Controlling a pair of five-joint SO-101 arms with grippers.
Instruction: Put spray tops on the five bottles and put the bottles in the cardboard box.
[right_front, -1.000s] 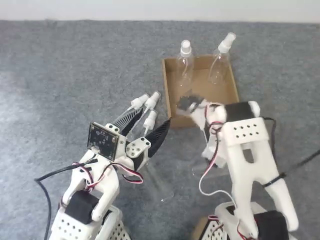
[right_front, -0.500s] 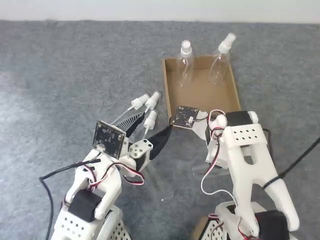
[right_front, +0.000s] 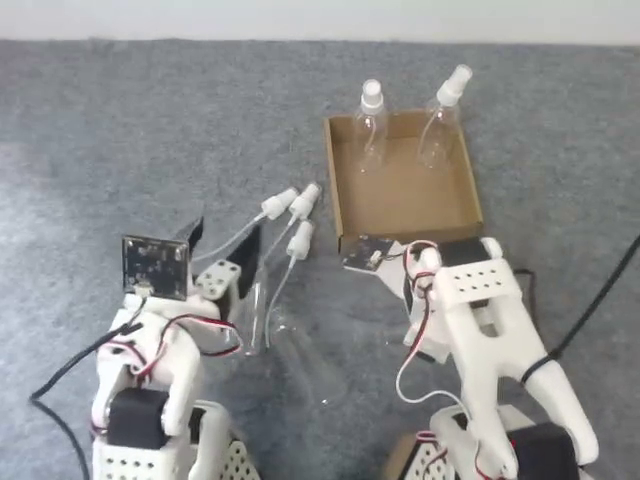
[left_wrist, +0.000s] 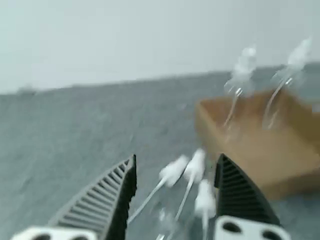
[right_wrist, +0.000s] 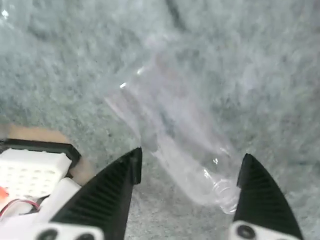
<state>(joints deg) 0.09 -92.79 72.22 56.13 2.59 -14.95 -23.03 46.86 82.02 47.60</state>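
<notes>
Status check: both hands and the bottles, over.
Left hand open by three spray tops. Right hand open over uncapped bottle on carpet. Two capped bottles in cardboard box.

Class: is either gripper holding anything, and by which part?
Nothing is held. The left gripper is open near the loose spray tops; the right gripper is open above a capless bottle lying down.

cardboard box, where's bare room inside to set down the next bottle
The cardboard box is bare from its middle to the near wall. The far end is crowded by two capped bottles. Just outside it, three spray tops crowd the carpet.
</notes>
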